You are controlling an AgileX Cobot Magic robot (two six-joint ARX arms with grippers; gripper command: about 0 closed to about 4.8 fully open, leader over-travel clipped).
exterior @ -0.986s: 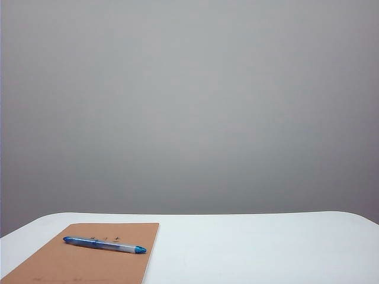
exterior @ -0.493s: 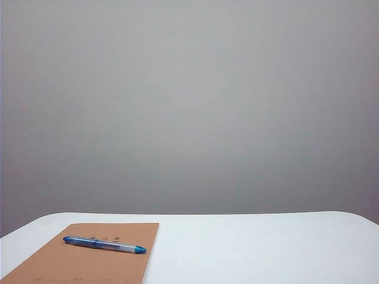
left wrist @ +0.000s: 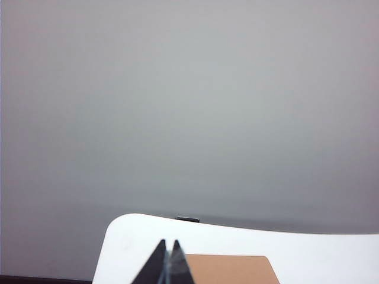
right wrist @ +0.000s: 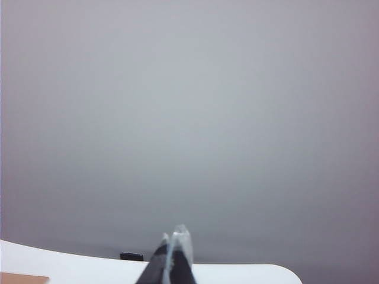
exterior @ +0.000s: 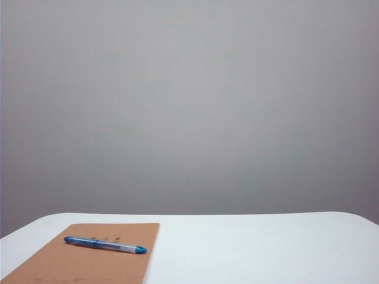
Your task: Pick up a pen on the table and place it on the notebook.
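left gripper (left wrist: 167,244) and right gripper (right wrist: 174,235) both point level over the white smooth table (exterior: 260,248), fingertips pressed together, holding nothing. one slim blue pen (exterior: 105,244) lies across one flat tan-brown notebook (exterior: 77,266).

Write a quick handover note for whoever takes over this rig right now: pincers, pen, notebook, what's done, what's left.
Left pincer: shut, holding nothing, pulled back at the table's near edge.
Right pincer: shut, holding nothing, also pulled back.
The pen lies flat across the upper part of the notebook, on the left of the table.
Done: pen is on the notebook.
Left: nothing visible to do; neither arm shows in the exterior view.
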